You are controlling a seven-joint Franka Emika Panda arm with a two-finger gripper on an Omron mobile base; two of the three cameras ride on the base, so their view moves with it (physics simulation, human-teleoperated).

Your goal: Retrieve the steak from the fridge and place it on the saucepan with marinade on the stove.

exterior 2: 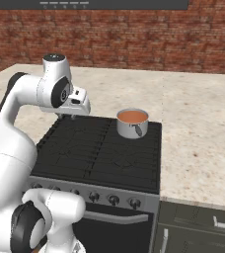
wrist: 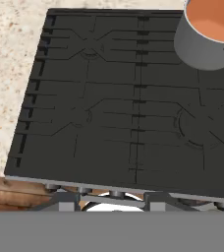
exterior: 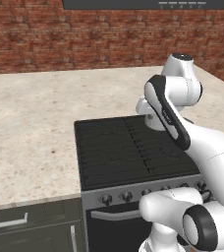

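My gripper (exterior 2: pixel 74 116) hovers over the stove (exterior 2: pixel 99 150); its opening I cannot tell. Right base view shows the saucepan (exterior 2: pixel 132 123) of marinade (exterior 2: pixel 133 116) beyond it, hidden behind my arm from the left.

The arm (exterior: pixel 182 123) at the right of the left base view is glossy white, built of rounded, bulbous segments. Black bands ring its joints, with one long dark strip along a link and a grey cap on its topmost joint. The hand (exterior 2: pixel 77 104), seen left of centre in the right base view, is a boxy white block with a small dark marking.
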